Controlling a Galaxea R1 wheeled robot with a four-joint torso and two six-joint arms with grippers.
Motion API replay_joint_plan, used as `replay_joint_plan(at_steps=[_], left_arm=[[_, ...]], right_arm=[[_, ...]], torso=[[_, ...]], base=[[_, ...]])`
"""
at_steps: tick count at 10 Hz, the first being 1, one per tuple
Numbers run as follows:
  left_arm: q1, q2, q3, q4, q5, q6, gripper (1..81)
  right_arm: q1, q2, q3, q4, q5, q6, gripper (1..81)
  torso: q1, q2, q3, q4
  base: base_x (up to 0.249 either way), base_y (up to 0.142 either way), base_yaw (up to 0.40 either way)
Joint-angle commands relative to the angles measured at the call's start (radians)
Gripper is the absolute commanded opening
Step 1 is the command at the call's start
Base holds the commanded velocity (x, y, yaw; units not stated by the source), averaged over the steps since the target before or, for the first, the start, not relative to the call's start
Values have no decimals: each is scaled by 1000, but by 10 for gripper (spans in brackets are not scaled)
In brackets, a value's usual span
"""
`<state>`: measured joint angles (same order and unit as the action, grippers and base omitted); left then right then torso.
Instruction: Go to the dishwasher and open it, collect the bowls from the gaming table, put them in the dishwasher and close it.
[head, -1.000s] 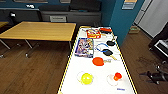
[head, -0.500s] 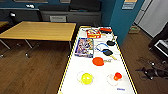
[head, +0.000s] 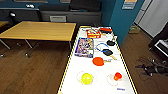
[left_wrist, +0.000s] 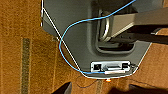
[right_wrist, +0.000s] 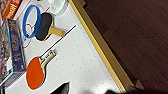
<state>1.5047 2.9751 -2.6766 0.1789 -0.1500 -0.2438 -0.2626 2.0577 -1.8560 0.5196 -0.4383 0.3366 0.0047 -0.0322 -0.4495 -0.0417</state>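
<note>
Gaming table (head: 100, 75), two bowls awaiting collection.
You face yellow bowl (head: 86, 78) near left, orange-filled bowl (head: 114, 78) near right, likely within reach; claw states cannot be told.

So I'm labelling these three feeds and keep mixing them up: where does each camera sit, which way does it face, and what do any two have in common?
Head view: high on the robot, facing forward and down over a long white table with a red paddle; part of the robot's own dark arm is seen at the right edge.
Left wrist view: on the left arm, facing down at the wooden floor; a grey robot part with a blue cable shows.
Right wrist view: on the right arm, facing down at the table's yellow edge.
Shared: head and right wrist views both show the red paddle and black paddle.
</note>
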Motion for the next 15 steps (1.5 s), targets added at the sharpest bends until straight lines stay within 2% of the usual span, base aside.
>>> replay_joint_plan(at_steps=[1, 3, 6, 11, 15], left_arm=[[6, 4, 1, -6, 69, -3, 811], [6, 6, 0, -4, 69, -3, 811], [6, 4, 0, -6, 69, -3, 811], [6, -3, 0, -7, 69, -3, 811], [6, -4, 0, -7, 69, -3, 811]], right_arm=[[110, -126, 147, 2, -22, 33, 811], [73, -138, 189, 2, 21, 35, 811], [61, -95, 180, 2, 29, 56, 811], [24, 30, 71, 4, 29, 59, 811], [18, 78, 37, 4, 32, 70, 811]], torso=[[0, 0, 0, 0], [0, 0, 0, 0], [0, 0, 0, 0], [0, 0, 0, 0], [0, 0, 0, 0]], base=[[0, 0, 0], [0, 0, 0], [0, 0, 0], [0, 0, 0], [0, 0, 0]])
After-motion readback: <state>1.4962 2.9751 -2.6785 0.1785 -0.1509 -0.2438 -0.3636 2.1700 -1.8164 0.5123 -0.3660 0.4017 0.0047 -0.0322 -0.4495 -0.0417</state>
